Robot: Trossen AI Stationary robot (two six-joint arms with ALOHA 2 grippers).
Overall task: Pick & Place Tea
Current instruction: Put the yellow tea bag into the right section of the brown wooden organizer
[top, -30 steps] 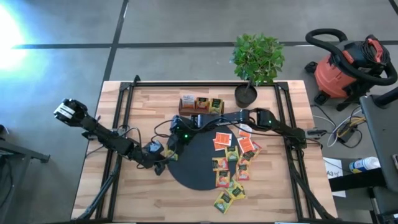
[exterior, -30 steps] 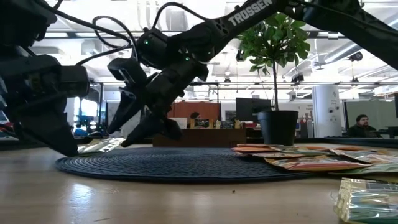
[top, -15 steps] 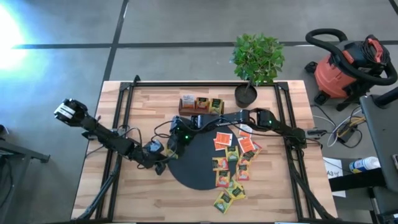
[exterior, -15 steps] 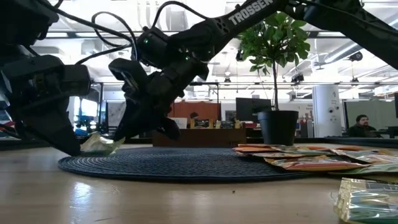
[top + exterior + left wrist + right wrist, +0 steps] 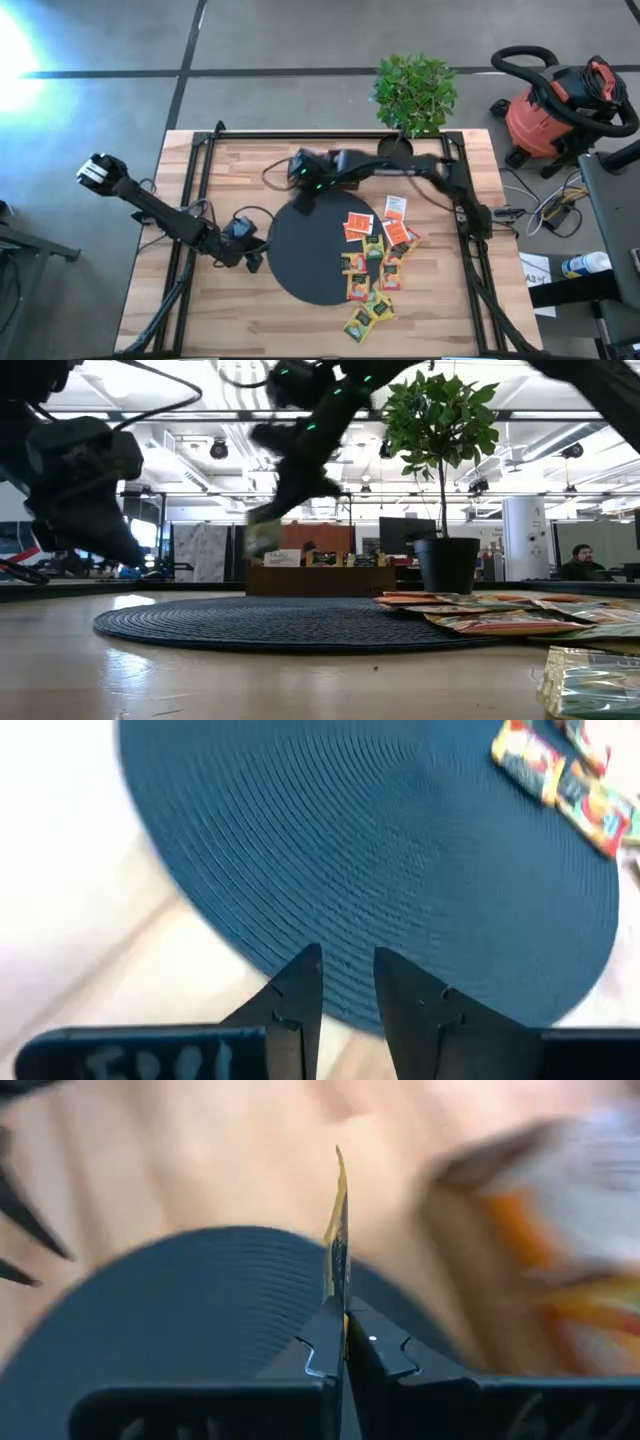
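Right gripper (image 5: pixel 338 1342) raised above far-left rim of black mat (image 5: pixel 320 250), jaws pinched shut on single tea sachet (image 5: pixel 337 1230) — packet stands edge-on, rising straight out from between closed fingertips. Wooden box (image 5: pixel 560 1250) blurred just beyond held sachet. Left gripper (image 5: pixel 345 982) low at mat's left edge, jaws slightly parted, nothing between them — mat rim directly ahead of tips. Remaining sachets (image 5: pixel 372 262) scattered across mat's right side and bare table (image 5: pixel 200 300), well apart from both sets of jaws.
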